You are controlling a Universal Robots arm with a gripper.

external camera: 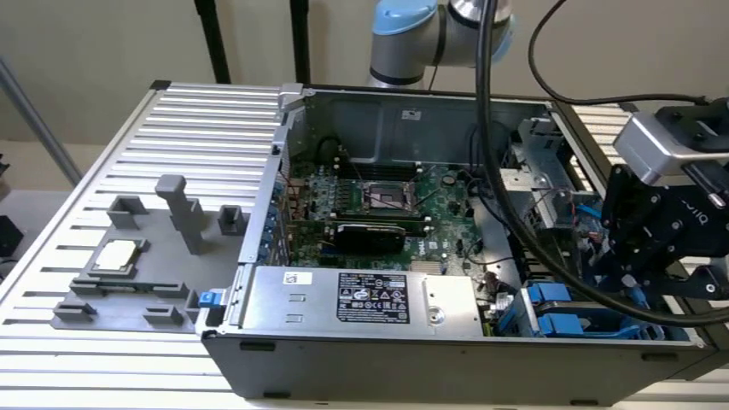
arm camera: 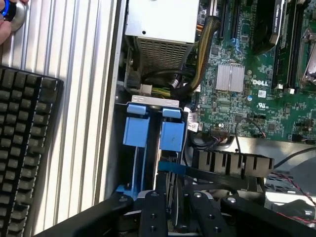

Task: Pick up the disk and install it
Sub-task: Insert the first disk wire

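Showed just the thin edge of the flat silver-grey metal disk in its bright blue plastic frame (arm camera: 171,169), stood on its side. Had a blue strip along the end farthest from the wrist, and dark grey behind it. Gave no clear look at any label. Sat right between the jaws, at the drive bay in one corner of the big open grey metal computer case (external camera: 376,359). Looked squeezed by the black two-fingered gripper (arm camera: 175,197), one finger against each flat side. Faced two more bright blue plastic tabs (arm camera: 136,131) just past the fingertips, side by side, near the held disk. Faced the green circuit board (arm camera: 247,74) farther on, past the tabs. Had a black keyboard (arm camera: 24,138) off to one side of the jaws, outside the case wall, on the ribbed silver table (arm camera: 84,98). Reached down with the black wrist (external camera: 667,226) tipped over the case corner. Trailed thick black cables (external camera: 490,128) back to the pale blue and grey arm (external camera: 428,34).
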